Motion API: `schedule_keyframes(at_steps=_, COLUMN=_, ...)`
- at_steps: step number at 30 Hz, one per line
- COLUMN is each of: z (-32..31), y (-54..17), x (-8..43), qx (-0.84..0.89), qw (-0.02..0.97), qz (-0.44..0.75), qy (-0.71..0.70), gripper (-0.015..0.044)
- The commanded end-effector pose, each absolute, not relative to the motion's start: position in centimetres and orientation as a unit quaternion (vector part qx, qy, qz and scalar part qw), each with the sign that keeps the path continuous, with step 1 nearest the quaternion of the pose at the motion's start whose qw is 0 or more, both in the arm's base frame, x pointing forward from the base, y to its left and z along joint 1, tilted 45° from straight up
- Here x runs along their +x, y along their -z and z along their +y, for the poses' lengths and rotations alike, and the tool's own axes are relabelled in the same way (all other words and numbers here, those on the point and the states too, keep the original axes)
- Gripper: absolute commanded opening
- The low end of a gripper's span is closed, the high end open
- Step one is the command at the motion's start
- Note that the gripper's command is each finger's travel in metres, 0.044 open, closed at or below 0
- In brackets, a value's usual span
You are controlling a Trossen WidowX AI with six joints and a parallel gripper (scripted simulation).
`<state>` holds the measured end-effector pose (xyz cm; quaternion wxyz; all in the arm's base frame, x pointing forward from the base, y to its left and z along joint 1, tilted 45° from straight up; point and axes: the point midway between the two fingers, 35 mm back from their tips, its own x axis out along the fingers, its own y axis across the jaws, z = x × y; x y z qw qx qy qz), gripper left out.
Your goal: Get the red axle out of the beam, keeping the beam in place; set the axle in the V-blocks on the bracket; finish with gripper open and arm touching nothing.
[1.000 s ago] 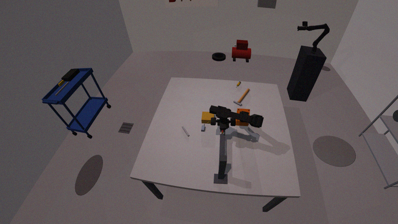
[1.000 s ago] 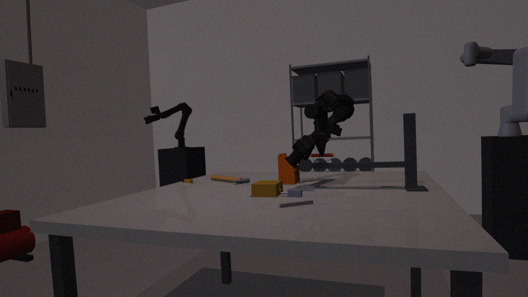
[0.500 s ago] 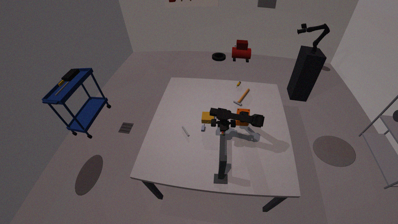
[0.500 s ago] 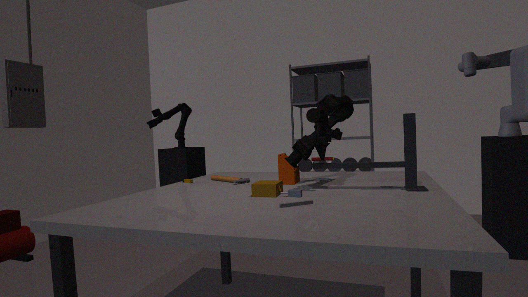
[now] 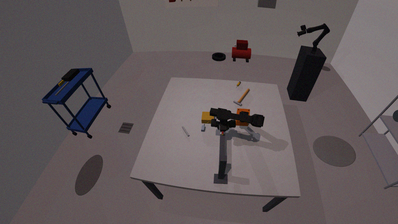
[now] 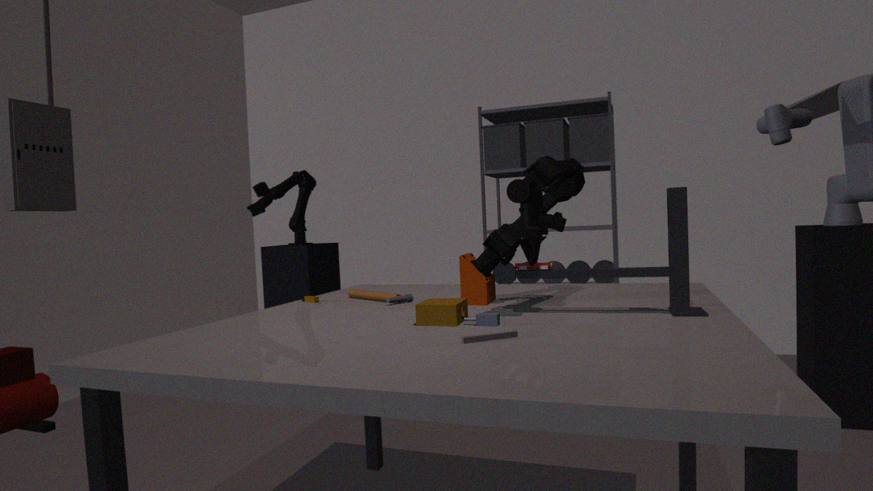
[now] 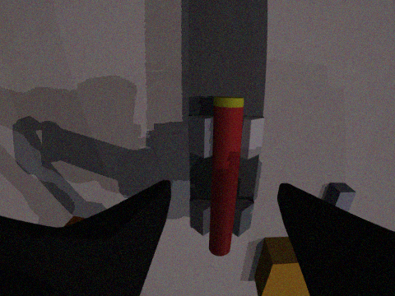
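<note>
The red axle point(image 5: 222, 133) point(image 6: 534, 266) point(image 7: 227, 164) with a yellow end band lies level along the V-blocks point(image 7: 253, 137) at the free end of the dark bracket point(image 5: 222, 150) point(image 6: 677, 244) point(image 7: 224, 49). Its plain end sticks out past the bracket's end. My gripper point(image 6: 533, 260) point(image 7: 225, 190) is open, one finger on each side of the axle with a gap to both. The yellow beam point(image 5: 206, 117) point(image 6: 439, 311) point(image 7: 284, 279) rests on the table, its hole empty. In the top view the arm hides the gripper's fingertips.
A small grey block with a thin pin point(image 5: 203, 128) point(image 6: 487, 319) point(image 7: 345, 197) lies beside the beam. A grey bar point(image 5: 185, 131) point(image 6: 489, 337) lies nearby. The orange arm mount point(image 5: 244, 123) point(image 6: 477, 288) stands on the beam's other side. A hammer point(image 5: 243, 95) point(image 6: 373, 295) and a screwdriver point(image 5: 238, 83) lie farther back.
</note>
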<state>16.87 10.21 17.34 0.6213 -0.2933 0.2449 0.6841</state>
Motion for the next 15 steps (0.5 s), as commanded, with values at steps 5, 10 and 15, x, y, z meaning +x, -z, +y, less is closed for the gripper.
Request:
schedule_keyframes(at_steps=5, z=9.5, y=-18.0, x=16.9, qx=-0.292, qw=0.622, qz=0.244, qy=-0.684, gripper=0.044)
schedule_keyframes(at_steps=10, z=8.7, y=-18.8, x=17.0, qx=-0.292, qw=0.622, qz=0.244, qy=-0.684, gripper=0.044)
schedule_keyframes(at_steps=15, z=8.9, y=-18.6, x=17.0, qx=-0.292, qw=0.623, qz=0.243, qy=-0.684, gripper=0.044)
